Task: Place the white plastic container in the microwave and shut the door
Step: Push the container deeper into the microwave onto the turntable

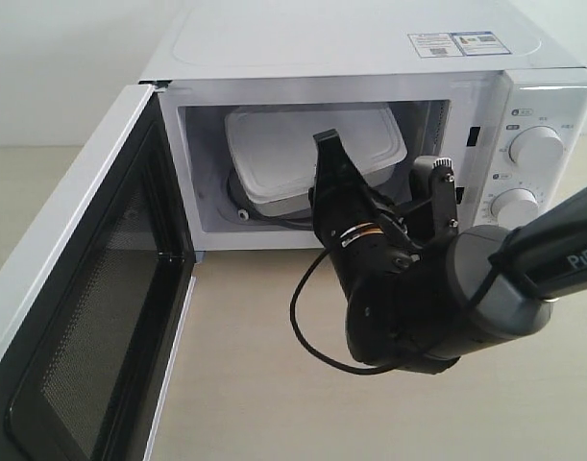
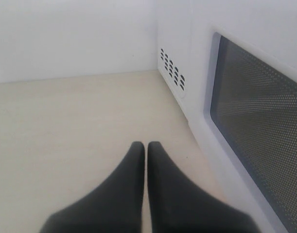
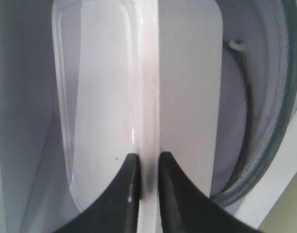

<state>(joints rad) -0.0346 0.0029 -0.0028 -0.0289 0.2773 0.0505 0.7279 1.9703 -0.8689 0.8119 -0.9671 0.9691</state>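
From the exterior view I count one microwave (image 1: pixel 370 38), its single door (image 1: pixel 72 288) swung wide open to the left, two round dials (image 1: pixel 536 146) stacked on the right panel, and one sticker (image 1: pixel 454 43) on top. One white plastic container (image 1: pixel 303 144) is inside the cavity, lid on, lying about midway between left and right. I cannot tell whether its base rests fully on the floor of the cavity. My right gripper (image 1: pixel 329 154) reaches in through the opening to the container's near edge, with one black cable (image 1: pixel 303 317) looping below the wrist over the pale table (image 1: pixel 255 365). Only this one arm shows here. In the left wrist view, my left gripper (image 2: pixel 146 148) has its two fingers pressed together with nothing between them. It hangs above the table just beside the outer face of the door, whose mesh window fills the side of the picture, with a patch of vent slots (image 2: pixel 171 68) beyond. In the right wrist view, the two fingers (image 3: pixel 129 194) sit on either side of the container's lid rim, clamped on it, with one glass turntable (image 3: pixel 279 121) curving beside the tub.
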